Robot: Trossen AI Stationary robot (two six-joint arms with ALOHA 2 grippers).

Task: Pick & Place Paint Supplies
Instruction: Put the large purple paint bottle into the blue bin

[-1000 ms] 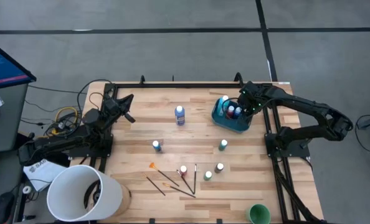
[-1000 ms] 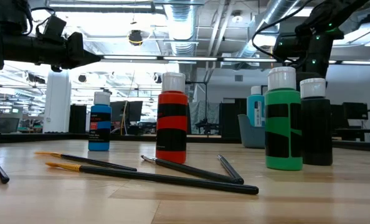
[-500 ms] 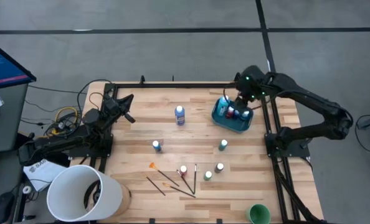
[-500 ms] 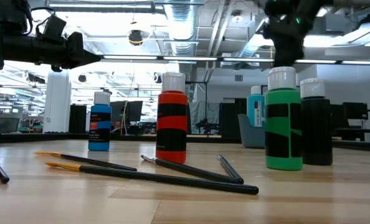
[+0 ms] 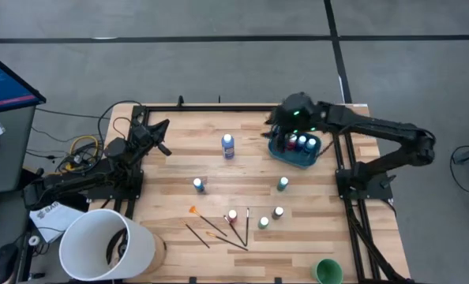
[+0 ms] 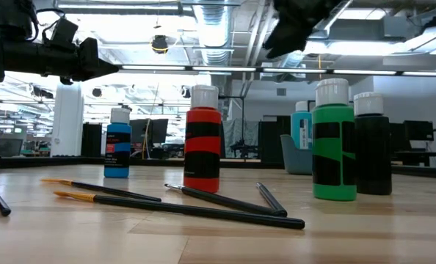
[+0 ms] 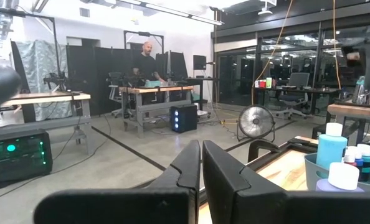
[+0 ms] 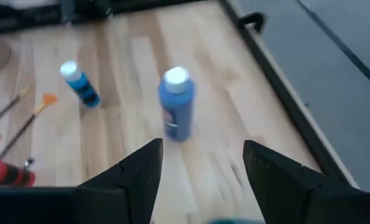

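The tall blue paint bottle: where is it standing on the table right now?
High view: the tall blue paint bottle stands alone at the table's far middle, left of the teal tub.

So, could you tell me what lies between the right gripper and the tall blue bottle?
Only bare wooden tabletop; the right wrist view shows the open right gripper facing the tall blue bottle.

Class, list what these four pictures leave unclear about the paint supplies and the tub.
- Teal tub, high view: the right gripper and its arm cover part of it, so its bottles cannot be counted.
- Same tub, left wrist view: cut off by the picture's edge.
- Brushes, high view: too thin to count surely.
- Red bottle, right wrist view: partly hidden behind a finger.
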